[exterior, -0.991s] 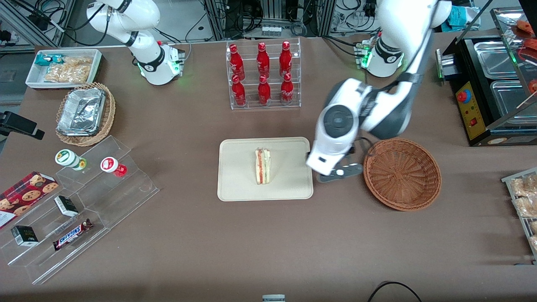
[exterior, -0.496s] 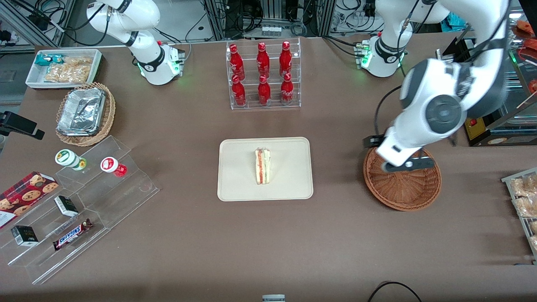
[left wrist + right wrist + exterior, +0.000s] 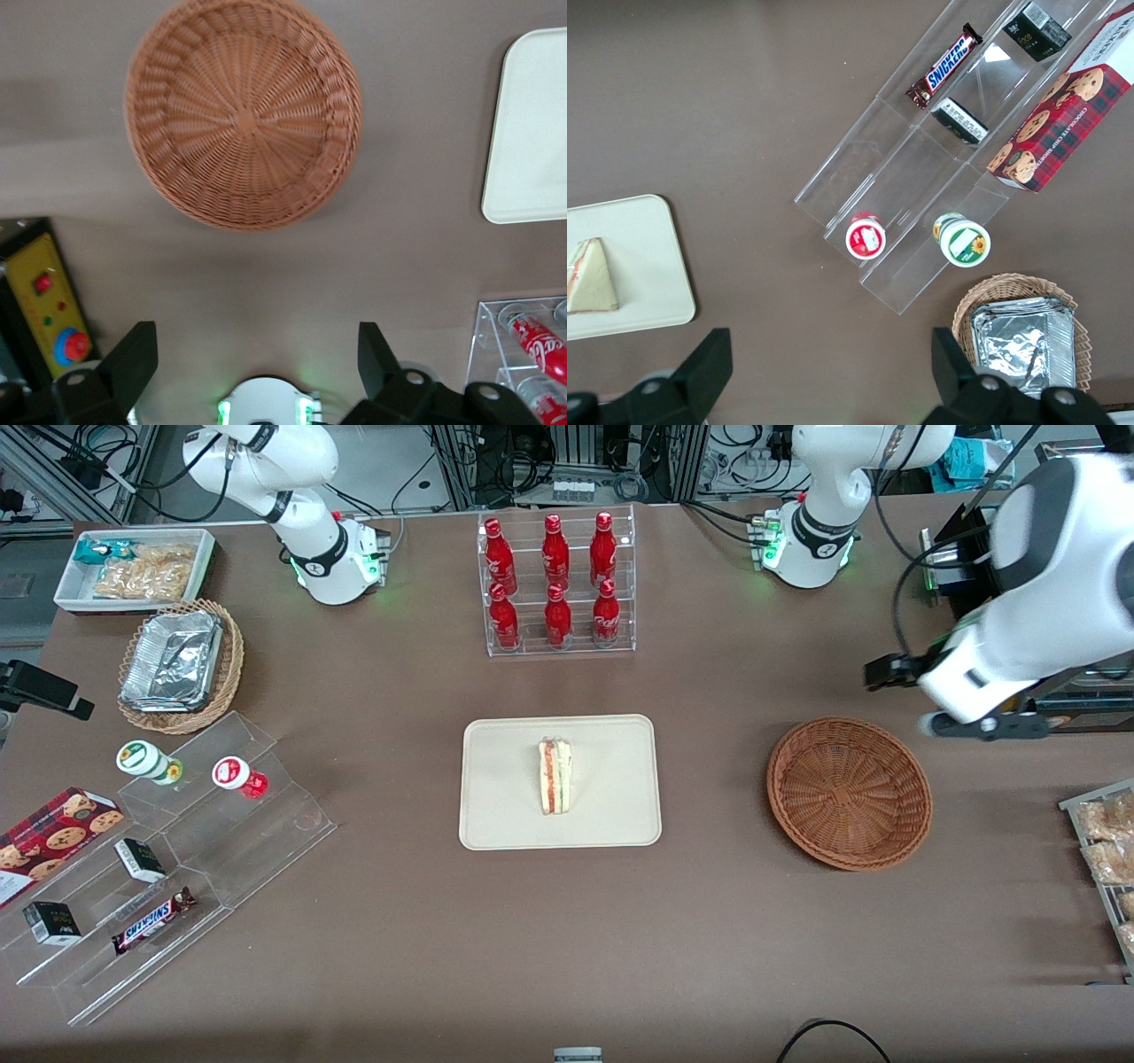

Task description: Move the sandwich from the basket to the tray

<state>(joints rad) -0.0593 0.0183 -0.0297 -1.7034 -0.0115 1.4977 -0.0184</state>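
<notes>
Brown tabletop (image 3: 709,921) below: the sandwich (image 3: 555,776) lies on the tray (image 3: 496,815), the basket (image 3: 849,792) is bare, my jaws (image 3: 257,367) hang open and empty above, toward my end. Job looks done.

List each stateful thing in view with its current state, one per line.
sandwich: lying on the tray, free of any grip
tray: flat on the table, holding the sandwich
basket: upright, empty
gripper: open, empty, raised toward the working arm's end of the table
cola bottles: upright in their clear rack
</notes>
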